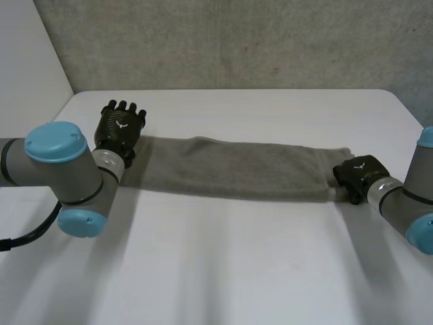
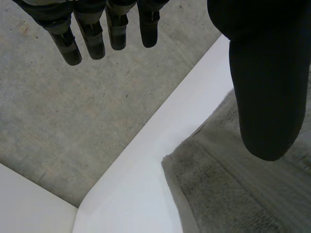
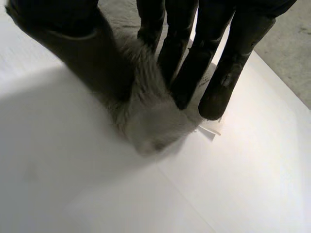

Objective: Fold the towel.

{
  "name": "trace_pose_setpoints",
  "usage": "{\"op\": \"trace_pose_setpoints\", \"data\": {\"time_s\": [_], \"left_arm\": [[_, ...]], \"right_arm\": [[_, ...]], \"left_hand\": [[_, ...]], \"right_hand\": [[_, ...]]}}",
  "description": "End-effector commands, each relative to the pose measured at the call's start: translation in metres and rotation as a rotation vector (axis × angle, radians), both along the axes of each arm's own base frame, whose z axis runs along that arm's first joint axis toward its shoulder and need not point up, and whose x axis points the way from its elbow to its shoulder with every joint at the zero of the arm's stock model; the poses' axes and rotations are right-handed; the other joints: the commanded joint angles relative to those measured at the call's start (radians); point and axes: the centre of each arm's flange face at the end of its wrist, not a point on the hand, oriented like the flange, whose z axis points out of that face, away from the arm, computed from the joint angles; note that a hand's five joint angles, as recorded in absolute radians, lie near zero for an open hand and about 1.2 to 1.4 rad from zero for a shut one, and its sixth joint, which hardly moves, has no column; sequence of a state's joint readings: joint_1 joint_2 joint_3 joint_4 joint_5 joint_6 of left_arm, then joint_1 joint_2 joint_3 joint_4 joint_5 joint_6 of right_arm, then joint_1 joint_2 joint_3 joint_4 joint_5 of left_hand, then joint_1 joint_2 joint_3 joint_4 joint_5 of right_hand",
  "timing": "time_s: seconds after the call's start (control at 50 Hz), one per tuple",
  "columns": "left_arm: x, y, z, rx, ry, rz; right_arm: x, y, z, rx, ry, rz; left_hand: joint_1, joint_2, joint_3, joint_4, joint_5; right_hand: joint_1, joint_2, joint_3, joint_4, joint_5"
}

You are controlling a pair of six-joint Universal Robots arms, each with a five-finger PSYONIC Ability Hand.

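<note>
A grey towel (image 1: 230,169), folded into a long narrow strip, lies across the white table (image 1: 230,264) from left to right. My left hand (image 1: 120,128) hovers over the strip's left end with fingers (image 2: 97,34) straight and spread; its thumb (image 2: 265,73) hangs above the towel (image 2: 233,189) and holds nothing. My right hand (image 1: 357,174) is at the strip's right end. There its thumb (image 3: 92,53) and fingers (image 3: 194,63) pinch a bunched bit of the towel's (image 3: 150,121) end edge against the table.
A grey concrete wall (image 1: 237,40) stands behind the table's far edge. The left hand sits close to the table's back left corner (image 2: 146,160). Bare white tabletop stretches in front of the towel.
</note>
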State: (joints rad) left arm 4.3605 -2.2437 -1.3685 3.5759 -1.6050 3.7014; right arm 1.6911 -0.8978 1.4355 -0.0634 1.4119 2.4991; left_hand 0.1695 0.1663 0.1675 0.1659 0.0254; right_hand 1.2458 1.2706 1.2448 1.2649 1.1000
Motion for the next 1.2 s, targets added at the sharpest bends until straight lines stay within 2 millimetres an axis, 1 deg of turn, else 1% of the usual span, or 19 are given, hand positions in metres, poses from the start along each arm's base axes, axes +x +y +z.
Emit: {"op": "trace_pose_setpoints", "data": {"time_s": [0.02,0.18,0.28,0.36,0.4,0.44,0.46,0.5,0.54,0.56,0.58,0.6,0.62,0.66,0.72,0.76,0.92,1.18,1.2], "left_arm": [[0.001,0.002,0.001,0.003,-0.003,0.000],[0.003,0.005,0.008,-0.007,0.001,0.002],[0.007,0.013,0.014,-0.007,0.001,0.003],[0.011,0.017,0.020,-0.013,0.003,0.008],[0.011,0.017,0.024,-0.022,0.006,0.008],[0.012,0.019,0.031,-0.034,0.012,0.009],[0.012,0.019,0.031,-0.034,0.012,0.009],[0.012,0.019,0.034,-0.041,0.015,0.011],[0.012,0.019,0.039,-0.055,0.021,0.011],[0.012,0.019,0.039,-0.055,0.021,0.011],[0.011,0.021,0.041,-0.059,0.026,0.008],[0.009,0.022,0.042,-0.058,0.033,0.003],[0.009,0.022,0.042,-0.058,0.033,0.003],[0.009,0.023,0.042,-0.055,0.043,0.003],[0.007,0.025,0.042,-0.043,0.070,-0.001],[0.004,0.027,0.041,-0.028,0.092,-0.010],[0.001,0.029,0.037,-0.013,0.103,-0.019],[-0.019,0.038,0.046,-0.047,0.119,-0.072],[-0.022,0.039,0.047,-0.049,0.120,-0.080]], "right_arm": [[-0.008,-0.008,0.000,-0.032,0.038,-0.035],[-0.056,-0.029,0.021,-0.084,0.078,-0.143],[-0.109,-0.053,0.038,-0.149,0.239,-0.214],[-0.111,-0.060,0.059,-0.213,0.280,-0.210],[-0.103,-0.061,0.077,-0.265,0.261,-0.202],[-0.063,-0.054,0.113,-0.368,0.169,-0.139],[-0.063,-0.054,0.113,-0.368,0.169,-0.138],[-0.035,-0.046,0.123,-0.402,0.115,-0.082],[0.032,-0.019,0.135,-0.454,0.032,0.070],[0.032,-0.019,0.135,-0.454,0.032,0.071],[0.065,-0.002,0.137,-0.486,0.006,0.157],[0.097,0.018,0.134,-0.510,-0.010,0.245],[0.098,0.019,0.134,-0.510,-0.011,0.246],[0.150,0.052,0.100,-0.487,-0.003,0.402],[0.168,0.068,0.077,-0.459,0.019,0.466],[0.193,0.094,0.044,-0.427,0.071,0.569],[0.210,0.120,0.015,-0.396,0.089,0.669],[0.220,0.120,0.025,-0.455,0.046,0.722],[0.222,0.123,0.022,-0.451,0.040,0.754]], "left_hand": [[0.006,0.009,0.008,0.009,-0.025],[0.006,0.009,0.008,0.009,-0.025],[0.006,0.009,0.008,0.009,-0.025],[0.006,0.009,0.008,0.009,-0.025],[0.006,0.009,0.008,0.009,-0.025],[0.006,0.009,0.008,0.009,-0.025],[0.006,0.009,0.008,0.009,-0.025],[0.006,0.009,0.008,0.009,-0.025],[0.006,0.009,0.008,0.009,-0.025],[0.006,0.009,0.008,0.009,-0.025],[0.006,0.009,0.008,0.009,-0.025],[0.006,0.009,0.008,0.009,-0.025],[0.006,0.009,0.008,0.009,-0.025],[0.006,0.009,0.008,0.009,-0.025],[0.006,0.009,0.008,0.009,-0.025],[0.006,0.009,0.008,0.009,-0.025],[0.006,0.009,0.008,0.009,-0.025],[0.006,0.009,0.008,0.009,-0.025],[0.006,0.009,0.008,0.009,-0.025]], "right_hand": [[0.151,0.126,0.151,0.131,0.122],[0.151,0.126,0.151,0.131,0.122],[0.151,0.126,0.151,0.131,0.122],[0.151,0.126,0.151,0.131,0.122],[0.151,0.126,0.151,0.131,0.122],[0.151,0.126,0.151,0.131,0.122],[0.151,0.126,0.151,0.131,0.122],[0.151,0.126,0.151,0.131,0.122],[0.151,0.126,0.151,0.131,0.122],[0.151,0.126,0.151,0.131,0.122],[0.151,0.126,0.151,0.131,0.122],[0.151,0.126,0.151,0.131,0.122],[0.151,0.126,0.151,0.131,0.122],[0.151,0.126,0.151,0.131,0.122],[0.151,0.126,0.151,0.131,0.122],[0.151,0.126,0.151,0.131,0.122],[0.151,0.126,0.151,0.131,0.122],[0.151,0.126,0.151,0.131,0.122],[0.015,-0.010,0.016,-0.004,-0.014]]}}
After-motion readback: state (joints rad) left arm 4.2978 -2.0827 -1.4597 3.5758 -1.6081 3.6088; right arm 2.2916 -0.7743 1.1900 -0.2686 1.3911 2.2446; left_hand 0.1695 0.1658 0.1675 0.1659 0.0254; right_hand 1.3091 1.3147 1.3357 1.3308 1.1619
